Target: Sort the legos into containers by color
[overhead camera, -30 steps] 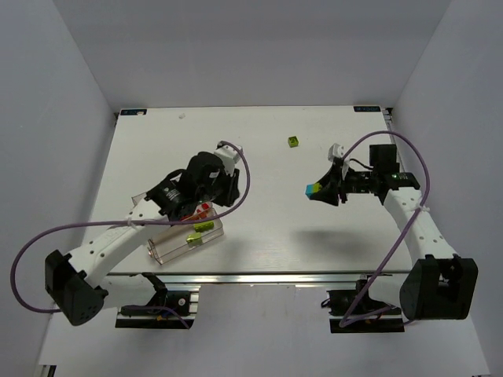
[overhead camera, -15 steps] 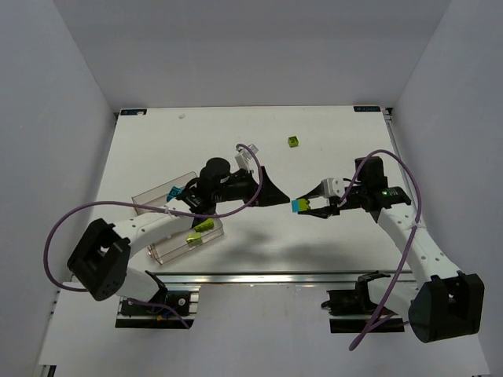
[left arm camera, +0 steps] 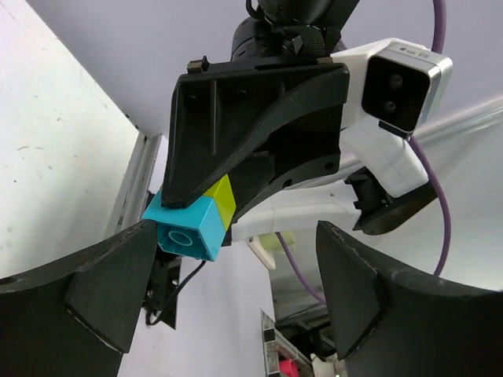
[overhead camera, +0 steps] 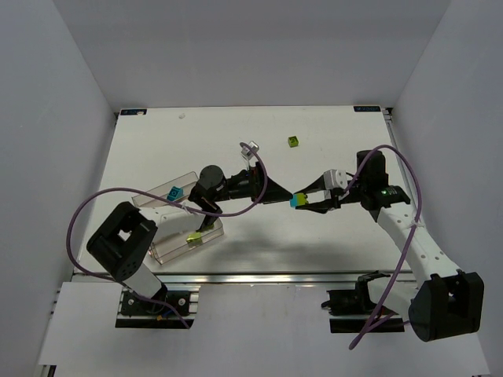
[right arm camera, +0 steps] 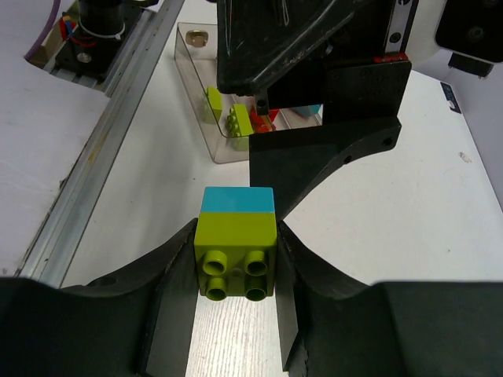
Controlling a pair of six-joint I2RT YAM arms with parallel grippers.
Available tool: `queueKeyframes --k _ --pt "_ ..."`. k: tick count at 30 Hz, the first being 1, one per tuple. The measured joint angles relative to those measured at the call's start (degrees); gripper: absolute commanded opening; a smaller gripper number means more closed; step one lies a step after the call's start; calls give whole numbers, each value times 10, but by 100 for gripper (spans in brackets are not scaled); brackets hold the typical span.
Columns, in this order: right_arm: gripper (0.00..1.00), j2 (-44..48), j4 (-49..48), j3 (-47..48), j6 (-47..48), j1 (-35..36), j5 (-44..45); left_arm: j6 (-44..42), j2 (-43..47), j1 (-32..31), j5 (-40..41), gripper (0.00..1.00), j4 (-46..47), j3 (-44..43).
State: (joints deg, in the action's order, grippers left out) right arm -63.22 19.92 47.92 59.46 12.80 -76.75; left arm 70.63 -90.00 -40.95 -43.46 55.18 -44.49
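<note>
My right gripper (right arm camera: 236, 263) is shut on a two-brick stack (right arm camera: 236, 243), lime with its studs toward the wrist and cyan at the far end. It holds the stack (overhead camera: 297, 201) above mid-table. My left gripper (overhead camera: 283, 195) faces it, open wide. In the left wrist view the cyan end (left arm camera: 187, 226) sits just by one of the fingertips (left arm camera: 118, 283), and I cannot tell if they touch. The clear containers (overhead camera: 169, 250) lie at the near left, holding a cyan brick (overhead camera: 174, 192), a lime brick (overhead camera: 194, 237) and red pieces (right arm camera: 292, 115).
A single lime brick (overhead camera: 293, 141) lies on the table at the back, right of centre. The left arm's purple cable (overhead camera: 82, 216) loops over the near left. The table's metal front rail (right arm camera: 86, 169) runs close to the containers.
The left gripper has left the containers, swung right and opened wide. The right gripper carried the lime-cyan stack leftward to meet it.
</note>
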Motion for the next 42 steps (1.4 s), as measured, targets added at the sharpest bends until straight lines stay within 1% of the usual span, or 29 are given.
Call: queueKeyframes --k 7,11,15,19,25,30,33,37,40,42 --pt "0 0 -10 18 -35 0 -6 28 -14 0 -7 91 42 0" --pt "0 -3 -20 27 -42 1 -6 45 -31 -1 -12 86 61 -1" --pt "0 -3 -24 30 -49 1 -6 74 -69 -5 -21 84 92 -5" --pt "0 -5 -27 32 -53 5 -6 108 -104 -8 -26 79 127 -6" --pt "0 -7 -35 32 -54 9 -3 142 -117 -8 -28 74 165 -14" --pt "0 -7 -35 32 -53 10 2 159 -117 -8 -28 66 190 -22" --pt "0 -7 -35 32 -54 11 2 167 -119 -8 -28 57 198 -22" --pt "0 -6 -46 32 -68 11 6 178 -129 -8 -29 53 201 -22" --pt "0 -6 -52 32 -79 11 13 186 -132 -8 -29 48 203 -22" --pt "0 -6 -53 32 -84 11 14 189 -132 -8 -29 47 204 -22"
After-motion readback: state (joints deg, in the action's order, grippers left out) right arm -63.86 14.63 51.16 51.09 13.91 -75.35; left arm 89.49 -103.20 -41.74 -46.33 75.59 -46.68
